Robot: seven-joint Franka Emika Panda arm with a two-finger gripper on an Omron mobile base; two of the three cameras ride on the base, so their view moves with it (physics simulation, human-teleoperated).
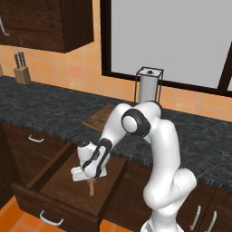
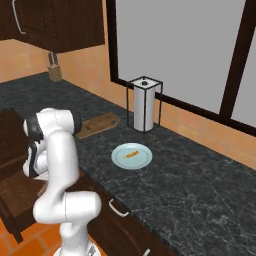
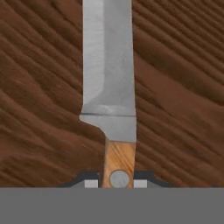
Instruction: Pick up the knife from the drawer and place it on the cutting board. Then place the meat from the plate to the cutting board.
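Note:
The wide dark-brown drawer (image 1: 59, 181) stands pulled out below the counter, and my gripper (image 1: 90, 178) reaches down into it. In the hand view the knife (image 3: 109, 87) lies on the drawer floor (image 3: 183, 87) with its grey blade pointing away. Its tan handle sits between my fingertips, and my gripper (image 3: 118, 183) is shut on it. From the left base, the knife handle (image 1: 92, 188) pokes out under the hand. The cutting board (image 1: 100, 118) (image 2: 97, 125) lies on the counter behind the arm. The pale plate (image 2: 120, 161) holds the small orange meat strip (image 2: 132, 153).
A wire paper towel holder (image 1: 148, 86) (image 2: 144, 104) stands behind the board and plate. A knife block (image 1: 21, 72) (image 2: 55, 70) sits far left by the wall. Upper cabinets (image 1: 45, 22) hang above. The drawer's side walls and front flank the hand.

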